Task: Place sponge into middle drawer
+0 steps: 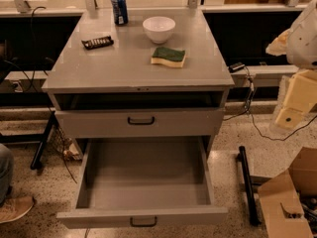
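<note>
The sponge [169,56] lies flat on the grey cabinet top [124,66], green face up, at the right of centre, just in front of a white bowl. The middle drawer [144,209] is pulled fully out, and its plain grey inside holds nothing. The drawer above it [140,122] is closed. My gripper [293,105] hangs at the far right of the view, beyond the cabinet's right side. It is well clear of the sponge and higher than the closed drawer.
A white bowl [159,29], a blue can [119,8] and a dark ridged bar [97,42] stand on the cabinet top. A cardboard box [290,197] and a black floor bar [247,182] are at the lower right. A person's shoe [15,207] is at the lower left.
</note>
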Motion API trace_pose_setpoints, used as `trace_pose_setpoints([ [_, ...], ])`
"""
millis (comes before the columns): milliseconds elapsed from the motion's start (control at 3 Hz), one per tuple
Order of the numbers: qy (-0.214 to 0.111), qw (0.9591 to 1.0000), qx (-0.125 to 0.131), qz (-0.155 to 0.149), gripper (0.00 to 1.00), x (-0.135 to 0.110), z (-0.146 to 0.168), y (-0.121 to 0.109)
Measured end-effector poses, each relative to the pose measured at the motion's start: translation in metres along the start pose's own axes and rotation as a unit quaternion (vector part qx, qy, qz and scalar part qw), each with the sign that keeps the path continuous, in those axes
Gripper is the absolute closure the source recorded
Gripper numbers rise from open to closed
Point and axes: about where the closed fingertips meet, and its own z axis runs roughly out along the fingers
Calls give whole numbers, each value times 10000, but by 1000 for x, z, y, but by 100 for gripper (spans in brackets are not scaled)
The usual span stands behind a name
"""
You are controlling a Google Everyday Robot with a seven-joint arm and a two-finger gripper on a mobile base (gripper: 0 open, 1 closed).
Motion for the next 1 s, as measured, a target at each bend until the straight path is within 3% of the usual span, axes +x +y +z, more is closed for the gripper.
trace_pose_setpoints([
  [333,-81,9999,72,-3,0,-2,2,-6],
  [667,-612,9979,182,-37,0,-21,20,-52],
  [1000,-1345,9904,285,102,0,-59,57,-122],
])
